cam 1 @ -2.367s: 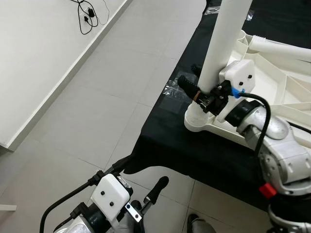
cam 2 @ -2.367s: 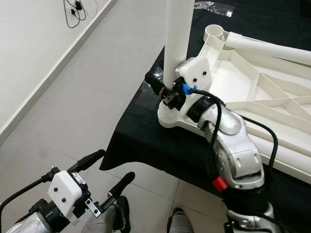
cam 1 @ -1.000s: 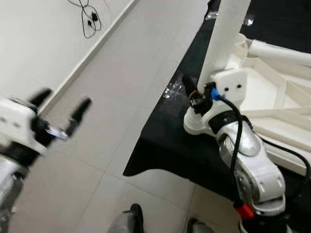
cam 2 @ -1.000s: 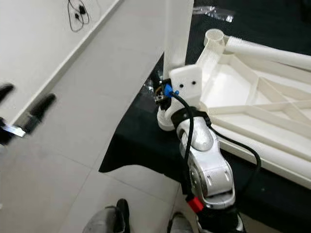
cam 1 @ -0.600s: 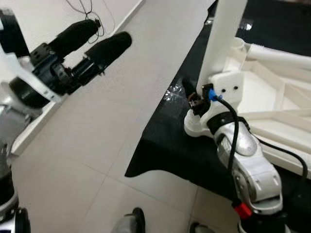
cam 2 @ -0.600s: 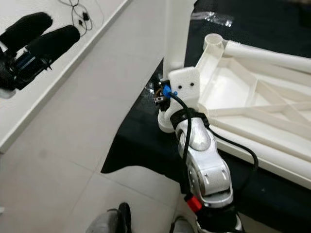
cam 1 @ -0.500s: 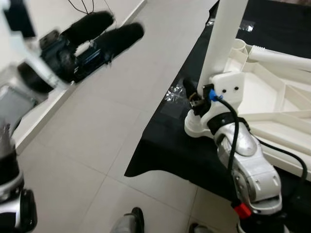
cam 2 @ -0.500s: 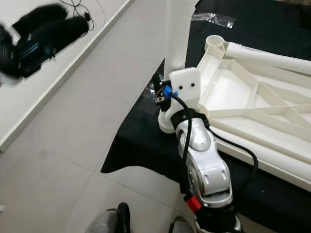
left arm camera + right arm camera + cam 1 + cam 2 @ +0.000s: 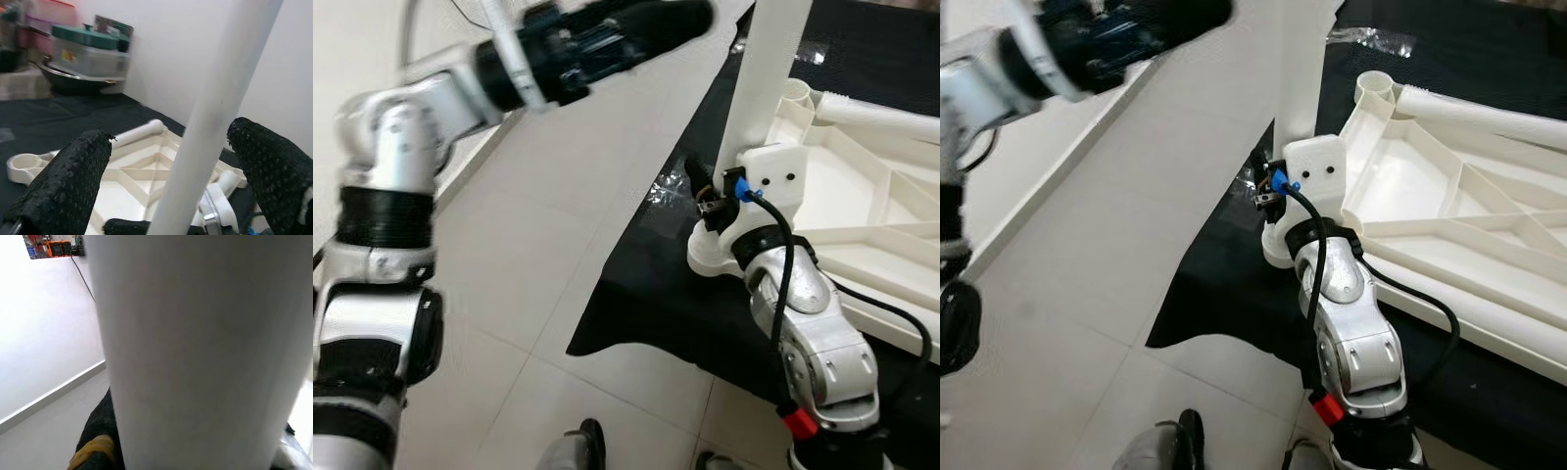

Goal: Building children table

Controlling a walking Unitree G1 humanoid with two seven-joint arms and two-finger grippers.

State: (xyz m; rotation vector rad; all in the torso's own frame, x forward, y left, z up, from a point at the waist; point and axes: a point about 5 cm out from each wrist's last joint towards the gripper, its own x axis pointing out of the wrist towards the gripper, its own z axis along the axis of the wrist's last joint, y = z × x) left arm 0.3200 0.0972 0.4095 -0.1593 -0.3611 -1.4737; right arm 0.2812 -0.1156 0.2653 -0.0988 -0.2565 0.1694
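- The left gripper [image 9: 166, 161] is reaching in from the left toward the upright white table leg [image 9: 766, 88], its two black fingers [image 9: 63, 181] spread wide with the leg's shaft still ahead of their tips and nothing held
- The table leg is standing upright in the corner socket [image 9: 710, 257] of the upturned white table top [image 9: 1449, 206], which is lying on a black cloth [image 9: 646, 294] with its ribbed underside facing up
- The right gripper [image 9: 703, 196] is sitting low on the table leg, just above the socket; one black finger is showing against the leg's left side, and the wrist view is looking straight onto the leg at very close range, so it appears to be clamped on the leg, though the far finger is hidden
- A second table leg [image 9: 1484, 103] is lying along the far edge of the table top, to the right of the upright leg
- To do this step well, the left gripper should probably close squarely on the shaft, well above the right one, keeping the leg straight over the socket while it is being seated or turned; an off-centre squeeze could tilt it
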